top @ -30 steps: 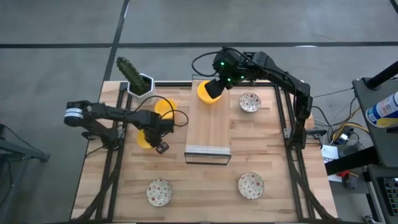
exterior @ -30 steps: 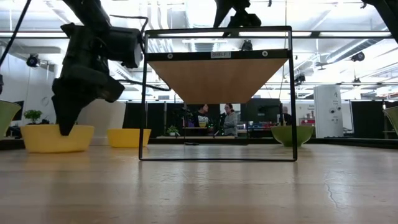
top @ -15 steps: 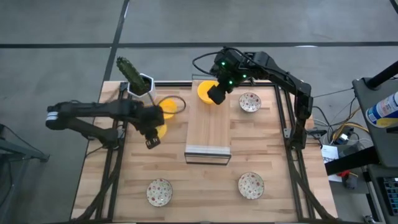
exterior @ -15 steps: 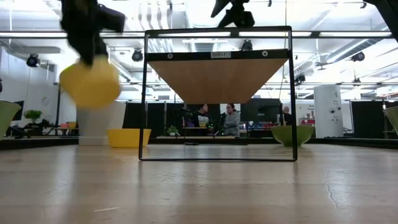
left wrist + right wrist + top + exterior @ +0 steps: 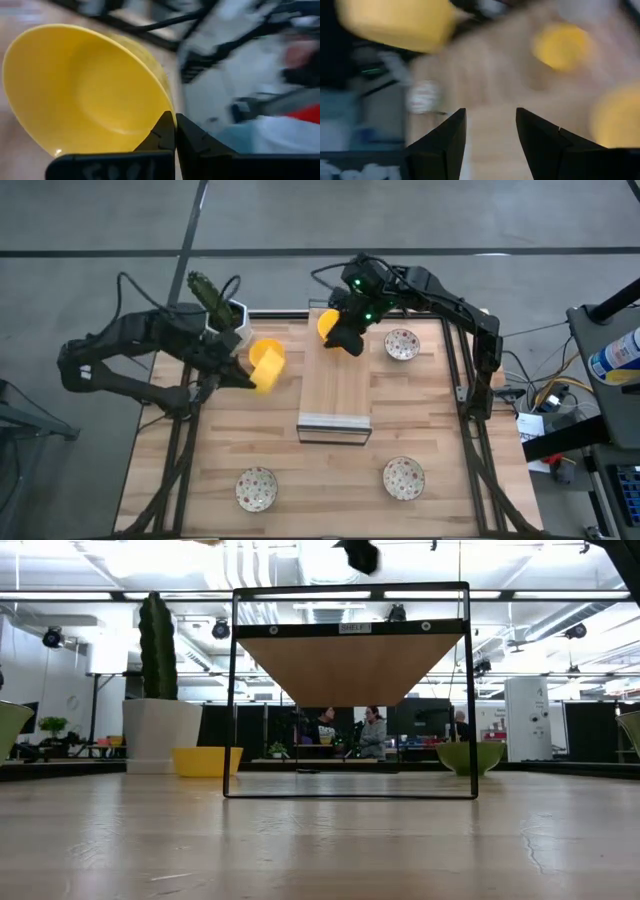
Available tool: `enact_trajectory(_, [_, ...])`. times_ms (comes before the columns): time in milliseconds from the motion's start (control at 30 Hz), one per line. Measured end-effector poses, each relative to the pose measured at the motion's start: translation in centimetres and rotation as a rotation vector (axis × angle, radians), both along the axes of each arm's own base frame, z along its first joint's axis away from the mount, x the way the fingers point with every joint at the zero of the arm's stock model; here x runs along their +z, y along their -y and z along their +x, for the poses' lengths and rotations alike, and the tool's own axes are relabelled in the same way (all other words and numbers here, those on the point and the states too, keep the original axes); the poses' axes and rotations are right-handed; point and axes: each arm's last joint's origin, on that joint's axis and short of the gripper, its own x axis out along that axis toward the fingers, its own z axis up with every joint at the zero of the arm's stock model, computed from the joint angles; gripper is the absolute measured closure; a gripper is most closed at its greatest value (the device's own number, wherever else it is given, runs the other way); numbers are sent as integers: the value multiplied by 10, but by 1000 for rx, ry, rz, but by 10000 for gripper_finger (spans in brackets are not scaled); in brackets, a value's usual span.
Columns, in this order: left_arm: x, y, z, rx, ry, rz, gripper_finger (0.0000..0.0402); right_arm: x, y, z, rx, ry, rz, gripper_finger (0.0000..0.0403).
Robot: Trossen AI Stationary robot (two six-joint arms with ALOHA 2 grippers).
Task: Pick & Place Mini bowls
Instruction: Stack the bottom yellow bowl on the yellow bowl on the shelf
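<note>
My left gripper (image 5: 243,373) is over the table's left half, shut on a plain yellow mini bowl (image 5: 266,365) held in the air. In the low view a second yellow bowl (image 5: 207,761) rests on its base beside the cactus pot. A third yellow bowl (image 5: 327,323) sits on the far end of the wooden shelf top, partly under my right gripper (image 5: 347,340). That gripper is open (image 5: 490,112) and touches nothing. Three speckled white bowls rest on the table: one far right (image 5: 402,345), one near left (image 5: 256,488), one near right (image 5: 404,477). My left gripper (image 5: 175,117) pinches the yellow bowl's wall at its rim (image 5: 165,100), with one finger on the inner side and one on the outer side. The bowl is lifted clear of the table and tilted, its hollow turned toward the wrist camera.
A black-framed shelf with a wooden top (image 5: 335,395) stands mid-table between the arms. The white pot with the green cactus (image 5: 225,315) is at the far left corner, close to my left arm. Bare wood lies along the near edge between the two near bowls.
My left gripper has carried the yellow bowl up off the table, out of the top of the low view, and toward the far edge. The bowl has tipped as it rose. My right gripper has shifted slightly toward the near edge over the shelf.
</note>
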Motion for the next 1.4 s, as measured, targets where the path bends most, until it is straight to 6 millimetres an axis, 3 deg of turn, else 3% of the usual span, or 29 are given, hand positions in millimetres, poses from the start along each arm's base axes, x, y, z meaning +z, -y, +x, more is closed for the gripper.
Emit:
enact_trajectory(100, [12, 4, 4, -147, 120, -101, 401, 15, -3, 7, 199, 214, 94, 234])
enact_trajectory(200, [25, 6, 9, -242, 256, -170, 401, 30, -3, 13, 276, 363, 153, 234])
enact_trajectory(367, [43, 7, 20, -358, 464, -231, 401, 45, -7, 18, 377, 518, 157, 234])
enact_trajectory(500, [45, 7, 31, -379, 503, -262, 401, 55, -9, 22, 507, 618, 193, 234])
enact_trajectory(700, [64, 10, 39, -514, 718, -272, 401, 64, -12, 30, 649, 671, 289, 228])
enact_trajectory(933, [77, 10, 36, -571, 914, -246, 401, 63, -14, 42, 689, 710, 304, 175])
enact_trajectory(1100, [74, 9, 46, -538, 926, -236, 401, 62, -23, 55, 703, 768, 325, 155])
enact_trajectory(1400, [65, 7, 65, -526, 893, -234, 401, 65, -33, 58, 749, 812, 348, 174])
